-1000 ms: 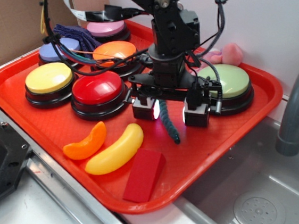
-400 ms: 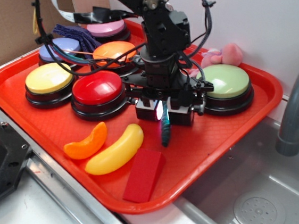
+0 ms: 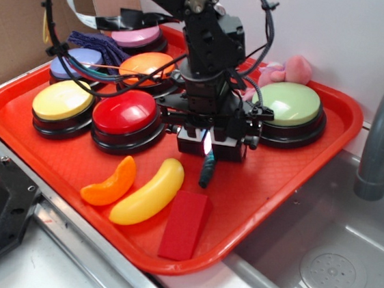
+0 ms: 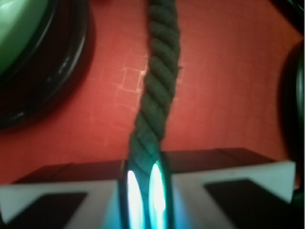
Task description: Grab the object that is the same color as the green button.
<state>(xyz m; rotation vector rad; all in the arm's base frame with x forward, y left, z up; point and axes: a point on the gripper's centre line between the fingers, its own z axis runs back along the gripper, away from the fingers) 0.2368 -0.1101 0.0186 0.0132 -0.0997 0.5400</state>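
exterior view is showing the red tray (image 3: 298, 176) carrying buttons and toys; the gripper (image 3: 209, 144) is pinching the green rope (image 3: 207, 171) mid-tray beside the green button (image 3: 289, 105). wrist view is revealing the rope's braid.

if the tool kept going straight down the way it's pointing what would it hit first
The tool points down, shut on the green rope. Straight on, the fingertips would probably meet the red tray floor first, just right of the yellow banana toy; height above the tray is unclear.

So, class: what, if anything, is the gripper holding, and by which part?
The gripper is shut on the green rope, pinching it partway along, its free end lying on the tray.
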